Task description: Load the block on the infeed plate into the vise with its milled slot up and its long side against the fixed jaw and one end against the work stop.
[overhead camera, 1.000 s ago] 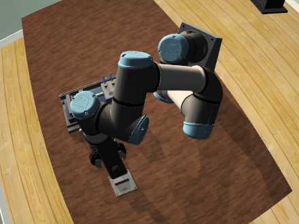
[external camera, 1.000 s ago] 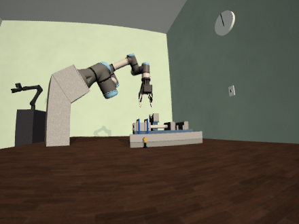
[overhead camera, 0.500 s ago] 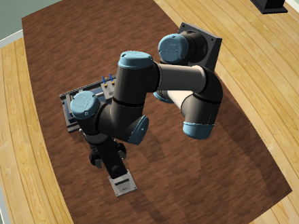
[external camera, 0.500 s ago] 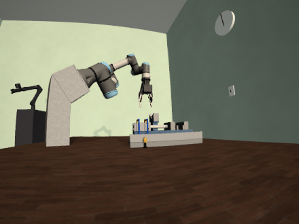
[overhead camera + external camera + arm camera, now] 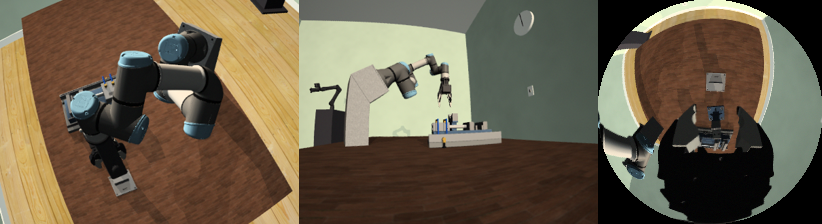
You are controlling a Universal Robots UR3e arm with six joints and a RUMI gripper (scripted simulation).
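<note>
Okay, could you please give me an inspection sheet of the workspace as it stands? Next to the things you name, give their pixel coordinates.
Surface: brown wood-grain top (image 5: 170, 173) (image 5: 435, 180) (image 5: 663, 70), crossed by shadows; no damage seen.
Job's things: square grey plate (image 5: 119, 192) (image 5: 716, 88), probably the infeed plate, with a dark slot or bar on it; vise assembly (image 5: 72, 129) (image 5: 465, 138) (image 5: 715, 141), partly hidden by the arm from above; work stop, cannot be made out.
Clutter: nothing seen.
Gripper (image 5: 109, 159) (image 5: 445, 105) (image 5: 716, 105): jaws apart above the assembly, nothing between them.
Cables: nothing seen.
Surroundings: round wall clock (image 5: 522, 25), small wall plate (image 5: 531, 91), second, black arm (image 5: 335, 96) on a dark pedestal.

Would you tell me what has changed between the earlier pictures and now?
Nothing visibly changed. The arm holds the same pose, and the tool hangs open above the vise fixture, with nothing taken hold of or let go. The pale plate also lies where it was.
</note>
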